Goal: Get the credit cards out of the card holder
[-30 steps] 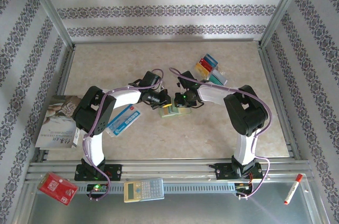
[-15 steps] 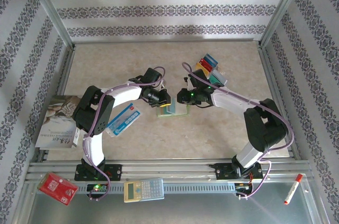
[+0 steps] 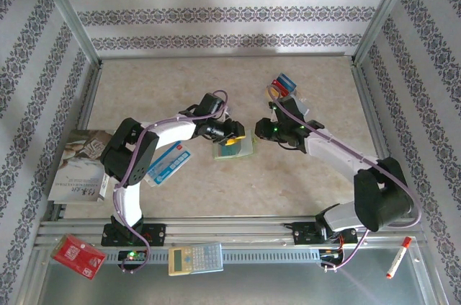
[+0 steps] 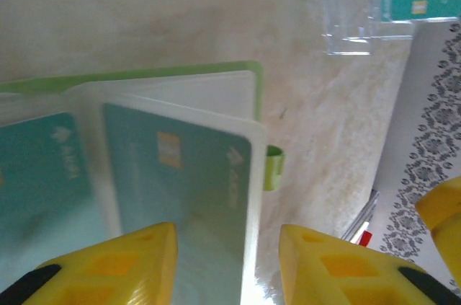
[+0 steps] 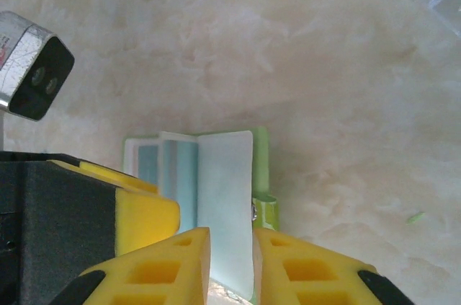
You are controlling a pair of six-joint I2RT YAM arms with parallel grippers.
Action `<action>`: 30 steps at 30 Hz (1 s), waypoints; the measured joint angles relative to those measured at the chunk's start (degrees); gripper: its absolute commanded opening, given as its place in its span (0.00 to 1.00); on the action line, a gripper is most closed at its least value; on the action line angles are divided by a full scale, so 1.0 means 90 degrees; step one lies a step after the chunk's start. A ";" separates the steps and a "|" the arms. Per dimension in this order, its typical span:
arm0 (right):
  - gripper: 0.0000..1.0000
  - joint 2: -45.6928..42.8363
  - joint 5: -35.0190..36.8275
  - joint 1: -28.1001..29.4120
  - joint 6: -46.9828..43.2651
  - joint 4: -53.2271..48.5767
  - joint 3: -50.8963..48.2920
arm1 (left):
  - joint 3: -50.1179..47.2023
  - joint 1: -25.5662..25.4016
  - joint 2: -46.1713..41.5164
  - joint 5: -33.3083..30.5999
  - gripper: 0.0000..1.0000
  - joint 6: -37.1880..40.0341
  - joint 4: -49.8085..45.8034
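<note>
Left claw (image 4: 225, 236) open; card holder (image 4: 144, 74) lies spread just ahead, teal credit cards (image 4: 173, 168) sleeved. Right claw (image 5: 230, 236): pale sleeve (image 5: 225, 175) below its narrow gap, nothing pinched.

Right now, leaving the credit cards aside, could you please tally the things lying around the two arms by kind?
card holder: 1
blue-and-white packet: 1
book: 1
red board: 1
calculator: 1
red-capped marker: 1
Total: 6
</note>
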 measured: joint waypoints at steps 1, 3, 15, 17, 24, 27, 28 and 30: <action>0.25 -0.0029 0.0034 0.0000 0.0000 0.0010 0.0000 | 0.0000 -0.0029 0.0010 0.0010 0.45 -0.0041 0.0066; 0.24 -0.0049 0.0049 0.0000 -0.0005 0.0027 0.0000 | 0.0007 -0.0080 0.0080 0.0024 0.45 -0.0126 0.0187; 0.15 0.0782 0.0029 0.0423 -0.0250 -0.0046 0.0279 | -0.0345 0.0041 -0.0216 -0.0423 0.29 -0.0163 0.0231; 0.15 0.1073 0.0032 0.0508 -0.0255 -0.0068 0.0413 | -0.0469 0.0117 -0.0352 -0.0537 0.27 -0.0165 0.0240; 0.16 0.1875 0.0056 0.0546 -0.0274 -0.0177 0.0665 | -0.0614 0.0187 -0.0250 -0.0561 0.25 -0.0245 0.0289; 0.17 0.2101 0.0058 0.0544 -0.0274 -0.0202 0.0697 | -0.0602 0.0187 -0.0058 -0.0452 0.25 -0.0267 0.0299; 0.17 0.2164 0.0058 0.0544 -0.0274 -0.0211 0.0699 | -0.0595 0.0187 0.0010 -0.0430 0.25 -0.0267 0.0294; 0.17 0.2266 0.0058 0.0544 -0.0274 -0.0236 0.0702 | -0.0571 0.0187 0.0112 -0.0423 0.26 -0.0267 0.0257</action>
